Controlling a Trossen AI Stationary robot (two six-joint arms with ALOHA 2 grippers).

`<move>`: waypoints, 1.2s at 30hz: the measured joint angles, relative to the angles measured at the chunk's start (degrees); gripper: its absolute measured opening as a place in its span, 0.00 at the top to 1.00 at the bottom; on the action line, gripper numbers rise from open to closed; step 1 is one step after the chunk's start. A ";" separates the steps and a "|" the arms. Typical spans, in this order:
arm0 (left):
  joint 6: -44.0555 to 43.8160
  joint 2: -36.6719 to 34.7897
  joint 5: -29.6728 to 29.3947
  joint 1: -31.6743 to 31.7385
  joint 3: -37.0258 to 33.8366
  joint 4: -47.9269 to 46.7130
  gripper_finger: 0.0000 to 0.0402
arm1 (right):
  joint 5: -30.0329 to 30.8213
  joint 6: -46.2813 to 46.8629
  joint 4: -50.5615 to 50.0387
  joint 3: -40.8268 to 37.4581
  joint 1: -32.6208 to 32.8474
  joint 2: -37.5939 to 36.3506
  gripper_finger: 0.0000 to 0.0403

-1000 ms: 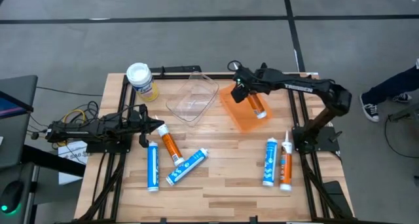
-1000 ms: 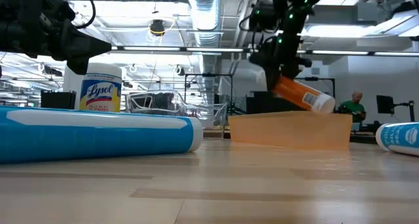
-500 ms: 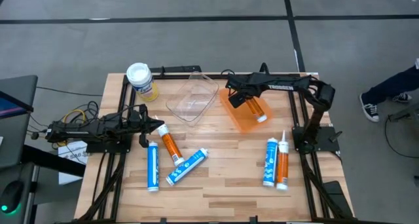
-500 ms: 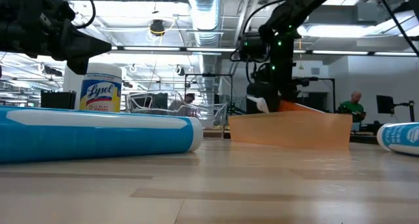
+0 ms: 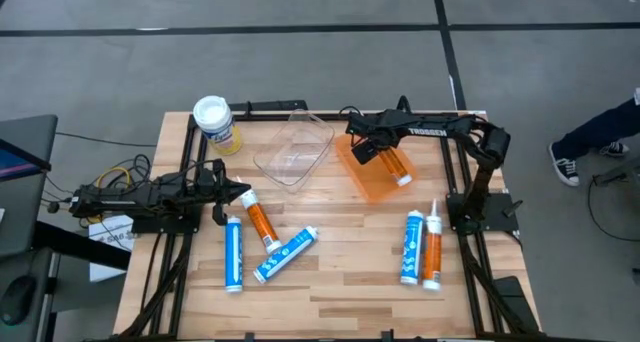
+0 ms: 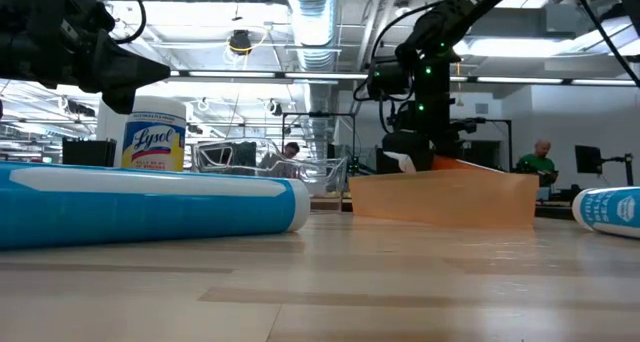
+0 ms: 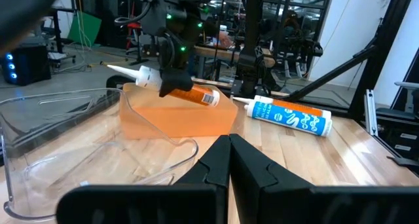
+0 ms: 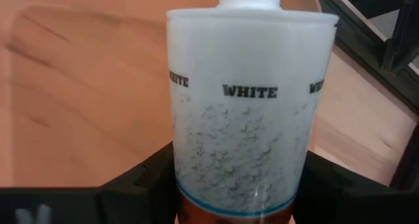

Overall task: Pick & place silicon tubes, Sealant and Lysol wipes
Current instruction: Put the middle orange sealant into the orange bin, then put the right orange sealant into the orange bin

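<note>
Grey floor (image 5: 300,72) around a wooden table (image 5: 340,272); ceiling ducts (image 6: 315,7) overhead.

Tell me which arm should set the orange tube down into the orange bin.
Right. The right gripper is opening around the orange tube directly over the orange bin; the left gripper waits across the table.

Wooden table (image 5: 340,272), yellow cables (image 5: 118,172) beside its left edge, person's sneakers (image 5: 563,163) on grey floor (image 5: 300,72)
</note>
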 joint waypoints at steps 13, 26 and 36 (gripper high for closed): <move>0.01 0.00 0.00 0.00 0.00 -0.02 1.00 | -0.20 -0.17 0.00 0.00 0.00 -0.02 0.44; 0.01 0.00 0.00 0.00 0.00 -0.04 1.00 | 0.08 -1.60 0.04 0.04 0.00 -0.13 0.36; 0.01 0.00 -0.01 0.00 0.00 -0.04 1.00 | -1.60 -2.22 -14.93 8.40 3.29 -4.68 0.40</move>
